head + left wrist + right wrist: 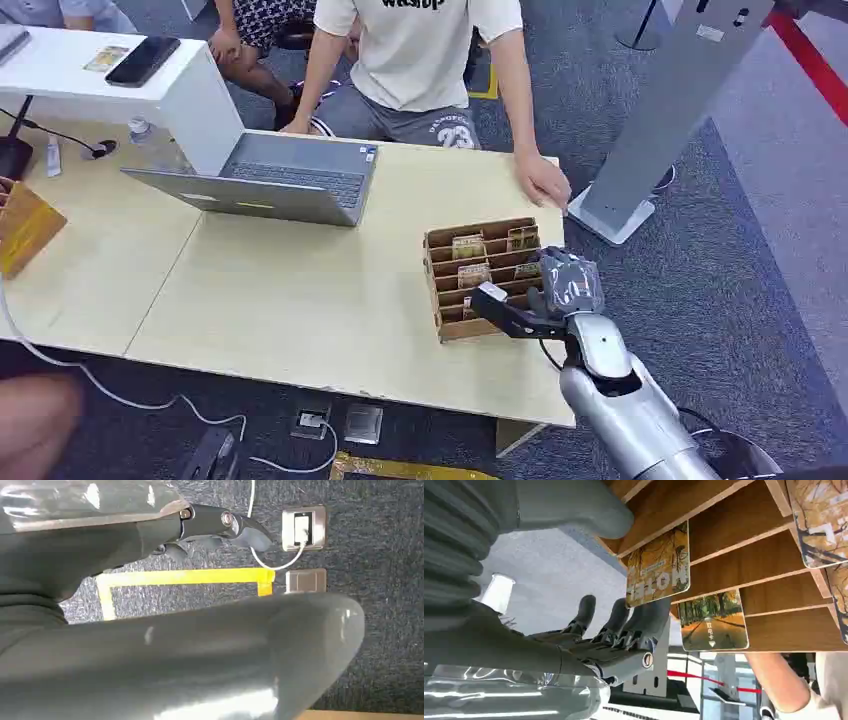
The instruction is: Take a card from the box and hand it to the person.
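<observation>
Right now the right hand [560,292] sits at the box [484,277]'s 3 o'clock edge, fingers [616,617] spread, gripping nothing. Cards [659,567] stand in the slots. At 12 o'clock a person's hand [543,180] rests on the table [300,290]; a laptop [270,180] lies at 10. Left hand [220,525]: holding nothing.

right hand [589,630]: fingers spread, holding nothing, at 7 o'clock of yellow card [658,567] | card stands in wooden box [744,525] | person's arm [781,682] at 5 o'clock
</observation>
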`<state>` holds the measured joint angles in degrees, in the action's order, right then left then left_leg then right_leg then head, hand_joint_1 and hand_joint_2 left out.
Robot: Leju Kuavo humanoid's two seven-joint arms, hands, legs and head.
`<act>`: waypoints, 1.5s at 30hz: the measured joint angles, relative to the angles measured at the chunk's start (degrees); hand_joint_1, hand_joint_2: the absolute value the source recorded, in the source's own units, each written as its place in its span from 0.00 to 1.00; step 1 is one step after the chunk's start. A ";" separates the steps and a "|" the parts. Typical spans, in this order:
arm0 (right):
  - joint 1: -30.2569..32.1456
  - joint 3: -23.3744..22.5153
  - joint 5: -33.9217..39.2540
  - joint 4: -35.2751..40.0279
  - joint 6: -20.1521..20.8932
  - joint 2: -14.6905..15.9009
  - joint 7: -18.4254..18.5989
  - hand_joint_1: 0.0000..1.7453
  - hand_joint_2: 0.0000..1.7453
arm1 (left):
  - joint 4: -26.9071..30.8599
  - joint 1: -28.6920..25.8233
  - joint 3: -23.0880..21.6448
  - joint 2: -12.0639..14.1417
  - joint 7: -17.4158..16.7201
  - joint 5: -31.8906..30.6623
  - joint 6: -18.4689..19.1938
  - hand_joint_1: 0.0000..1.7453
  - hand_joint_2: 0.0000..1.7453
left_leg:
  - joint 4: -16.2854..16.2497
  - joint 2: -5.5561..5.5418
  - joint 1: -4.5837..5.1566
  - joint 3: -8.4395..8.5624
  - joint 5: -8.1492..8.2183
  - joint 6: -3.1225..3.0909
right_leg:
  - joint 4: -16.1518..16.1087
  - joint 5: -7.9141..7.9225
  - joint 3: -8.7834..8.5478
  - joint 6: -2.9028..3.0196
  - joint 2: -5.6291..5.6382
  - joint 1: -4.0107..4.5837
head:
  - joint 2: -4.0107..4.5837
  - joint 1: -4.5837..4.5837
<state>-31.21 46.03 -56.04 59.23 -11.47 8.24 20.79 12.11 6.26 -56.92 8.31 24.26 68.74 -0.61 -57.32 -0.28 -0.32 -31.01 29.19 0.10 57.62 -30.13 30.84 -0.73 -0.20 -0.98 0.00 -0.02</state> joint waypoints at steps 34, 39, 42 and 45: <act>-0.43 0.07 0.18 -0.26 -0.11 -0.11 0.09 0.89 1.00 | 0.00 -0.07 0.00 0.00 0.59 0.24 0.00 0.00 0.00 | 0.00 0.00 0.00 0.00 0.00 0.00 | 0.00 0.00 0.00 0.00 0.00 0.00 | 0.00 0.00; -0.43 0.07 0.57 -0.26 -0.22 -0.11 0.09 0.89 1.00 | 0.00 -0.07 -0.13 0.00 0.61 -0.04 -0.11 0.00 0.00 | 0.00 0.00 0.00 0.00 0.00 0.00 | 0.00 0.00 0.00 0.00 0.00 0.00 | 0.00 0.00; -0.43 0.07 1.05 -0.17 -0.39 -0.09 0.09 0.89 1.00 | 0.00 -0.08 -0.13 0.00 0.92 0.11 -0.20 0.00 0.00 | 0.00 0.00 0.00 0.00 0.00 0.00 | 0.00 0.00 0.00 0.00 0.00 0.00 | 0.00 0.00; -0.42 0.00 1.73 0.44 -0.44 0.00 0.11 0.89 1.00 | 0.00 -0.11 -0.13 0.00 0.92 0.26 -0.20 0.00 0.00 | 0.00 0.00 0.00 0.00 0.00 0.00 | 0.00 0.00 0.00 0.00 0.00 0.00 | 0.00 0.00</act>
<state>-31.63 46.03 -54.32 59.67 -11.91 8.24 20.90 12.11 6.15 -57.05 8.31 25.18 69.00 -0.81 -57.32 -0.28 -0.32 -31.01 29.19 0.10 57.62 -30.13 30.84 -0.73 -0.20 -0.98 0.00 -0.02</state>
